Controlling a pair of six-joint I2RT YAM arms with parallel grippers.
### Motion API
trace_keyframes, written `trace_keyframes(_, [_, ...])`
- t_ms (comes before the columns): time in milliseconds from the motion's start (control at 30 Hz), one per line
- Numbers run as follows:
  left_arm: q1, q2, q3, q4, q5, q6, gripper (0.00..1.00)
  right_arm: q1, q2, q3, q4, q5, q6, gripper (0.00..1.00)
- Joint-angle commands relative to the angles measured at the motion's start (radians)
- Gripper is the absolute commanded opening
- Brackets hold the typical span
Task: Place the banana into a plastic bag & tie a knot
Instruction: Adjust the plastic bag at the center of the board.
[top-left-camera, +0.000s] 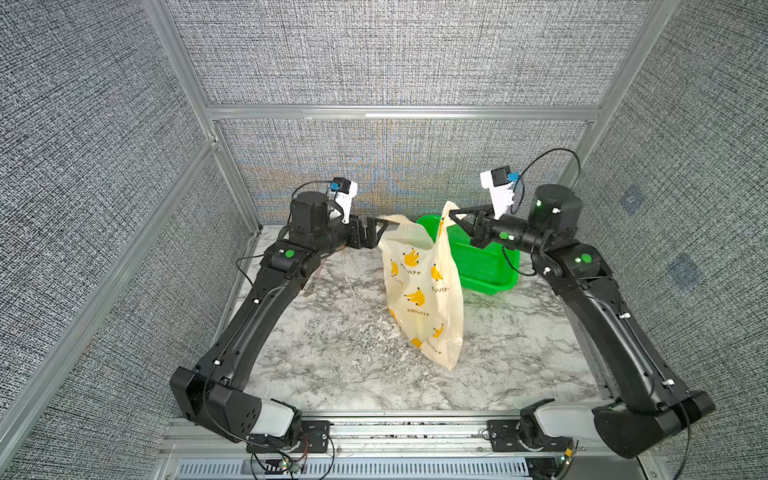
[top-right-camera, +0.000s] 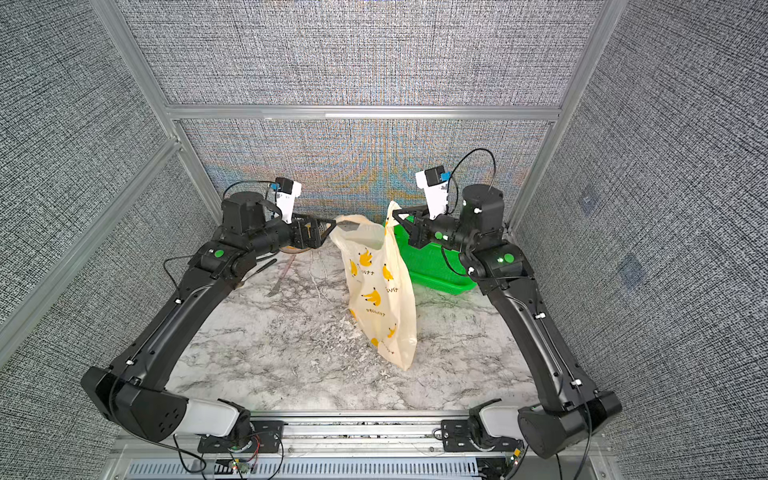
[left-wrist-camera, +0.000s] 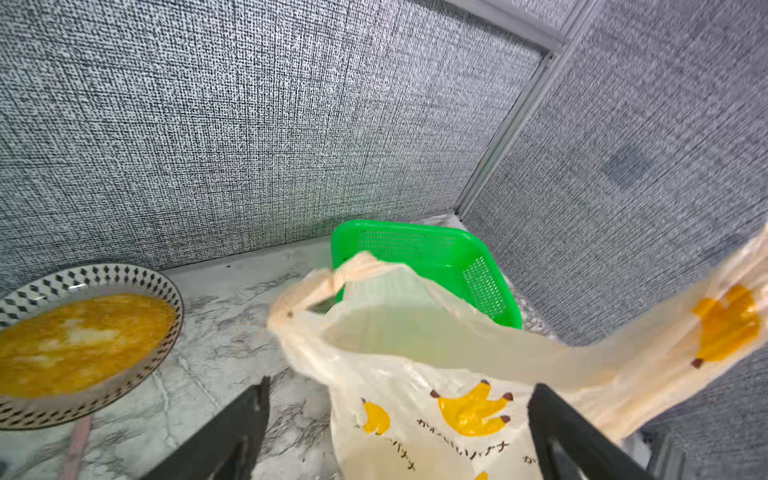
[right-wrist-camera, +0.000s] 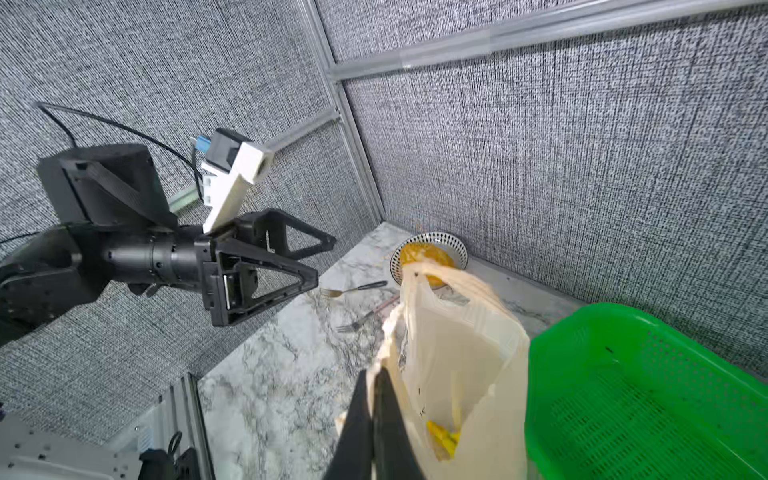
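Pinching one plastic bag (top-left-camera: 419, 291) handle (top-left-camera: 444, 226) aloft, right gripper (top-left-camera: 453, 216) steadies; wide-open, empty left gripper (right-wrist-camera: 325, 258) should seize the slack handle (left-wrist-camera: 357, 264).

Bright, even light, faint shadows; plastic bag (left-wrist-camera: 415, 415) blurred in right wrist view.

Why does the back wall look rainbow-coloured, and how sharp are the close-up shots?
In both top views the back wall shimmers in rainbow bands, likely its fine weave clashing with the camera's pixels. In the left wrist view the plastic bag and plate are fairly clear. In the right wrist view the bag's near edge is soft, the green basket crisper.
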Motion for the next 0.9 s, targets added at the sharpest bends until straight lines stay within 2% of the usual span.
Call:
trace_keyframes(0, [-0.017, 0.009, 0.037, -0.09, -0.075, 0.211, 0.99, 0.004, -0.008, -0.009, -0.095, -0.008, -0.072, 0.0])
trace_keyframes(200, [-0.103, 0.142, 0.205, -0.229, -0.328, 0.399, 0.99, 0.005, -0.031, -0.061, -0.086, 0.0, -0.078, 0.0])
trace_keyframes(300, [-0.137, 0.242, 0.32, -0.292, -0.371, 0.459, 0.99, 0.004, -0.038, -0.088, -0.07, 0.0, -0.072, 0.0])
trace_keyframes(433, [-0.158, 0.372, 0.481, -0.429, -0.326, 0.512, 0.97, 0.005, -0.043, -0.11, -0.06, 0.005, -0.067, 0.0])
trace_keyframes(633, [-0.158, 0.493, 0.655, -0.621, -0.212, 0.517, 0.91, 0.003, -0.047, -0.131, -0.057, 0.017, -0.07, 0.0])
trace_keyframes(767, [-0.16, 0.455, 0.62, -0.606, -0.129, 0.494, 0.89, 0.002, -0.049, -0.144, -0.06, 0.019, -0.077, 0.0])
trace_keyframes(867, [-0.165, 0.418, 0.557, -0.543, -0.108, 0.489, 0.89, 0.001, -0.053, -0.157, -0.058, 0.022, -0.081, 0.0])
